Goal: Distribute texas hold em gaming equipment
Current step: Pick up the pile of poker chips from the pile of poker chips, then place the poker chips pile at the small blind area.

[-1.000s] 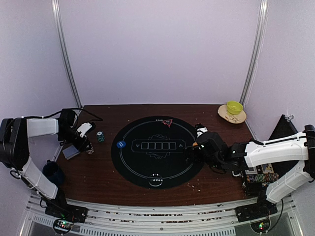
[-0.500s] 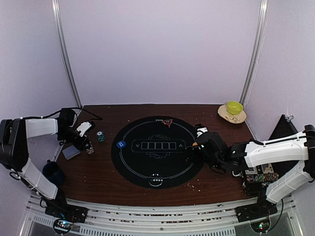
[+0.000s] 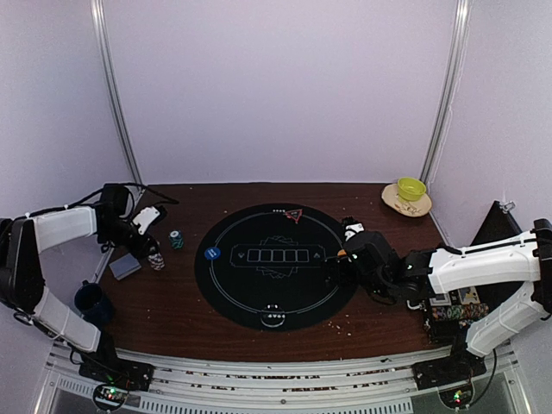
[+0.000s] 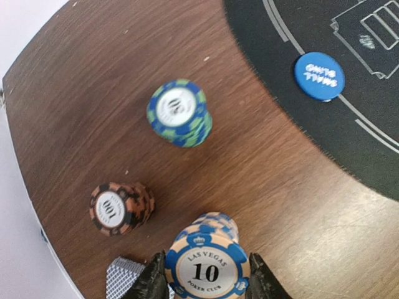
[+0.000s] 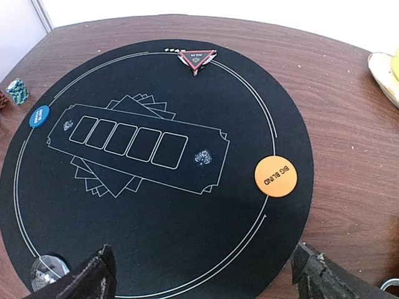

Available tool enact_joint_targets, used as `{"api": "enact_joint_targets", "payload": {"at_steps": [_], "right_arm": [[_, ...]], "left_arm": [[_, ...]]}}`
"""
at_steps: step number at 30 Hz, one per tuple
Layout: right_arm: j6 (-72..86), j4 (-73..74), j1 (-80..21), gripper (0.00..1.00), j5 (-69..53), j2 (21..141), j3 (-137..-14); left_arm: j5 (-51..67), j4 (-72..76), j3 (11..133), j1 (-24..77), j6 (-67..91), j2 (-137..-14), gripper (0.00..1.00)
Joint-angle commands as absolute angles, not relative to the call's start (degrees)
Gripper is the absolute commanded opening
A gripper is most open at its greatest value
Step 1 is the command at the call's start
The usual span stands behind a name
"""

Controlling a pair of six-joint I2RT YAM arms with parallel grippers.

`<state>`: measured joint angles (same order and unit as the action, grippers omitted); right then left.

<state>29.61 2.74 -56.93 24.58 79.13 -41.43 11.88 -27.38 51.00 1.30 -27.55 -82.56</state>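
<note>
chips stand in three stacks on the left side of the brown table point(image 3: 172, 310); one blue and peach stack point(image 4: 207, 265) is clamped between the two fingers of the left gripper point(image 4: 207, 283), its flat top facing the wrist camera and its long way running down toward the wood; whether its bottom touches the table i cannot tell; its top chip reads "las vegas 10 poker club"; one blue and green stack point(image 4: 179, 112) stands upright further off; one brown and black stack point(image 4: 118, 207) stands upright near the held one, with what looks like "100" on top; one pile of cards point(image 4: 124, 278) with grey-blue backs lies just beside the left fingers; three button discs lie flat on the round black mat point(image 5: 187, 218); one clear disc is near its near rim; one blue disc point(image 4: 319, 76) reads "small blind" near the mat's left rim; one orange disc point(image 5: 275, 175) reads "big blind" near its right rim; one red triangle marker point(image 5: 197, 60) lies at the far rim, one corner pointing to the mat's middle; five card boxes are drawn in a row in the middle; the right gripper point(image 5: 206, 269) hangs over the right part of the mat, fingers wide apart, holding nothing; one yellow-green bowl point(image 3: 410, 187) sits at the far right corner; one dark mug point(image 3: 90, 302) sits at the near left.
</note>
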Motion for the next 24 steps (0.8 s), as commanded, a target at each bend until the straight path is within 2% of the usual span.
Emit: {"api": "enact_joint_targets", "payload": {"at_steps": [1,9,24], "right_arm": [[27.98,1.79,-57.41,1.0,27.53,78.53,-42.38],[26.58,0.78,-57.35,1.0,29.72,79.42,-42.2],[26.37,0.57,-57.32,1.0,30.24,80.6,-42.43]], "left_arm": [[13.56,-27.43,52.82,6.62,-28.05,-81.17,0.3],[14.06,-27.42,56.02,17.67,-26.88,-86.81,0.3],[13.51,-24.64,65.1,20.2,-25.26,-97.25,0.3]]}}
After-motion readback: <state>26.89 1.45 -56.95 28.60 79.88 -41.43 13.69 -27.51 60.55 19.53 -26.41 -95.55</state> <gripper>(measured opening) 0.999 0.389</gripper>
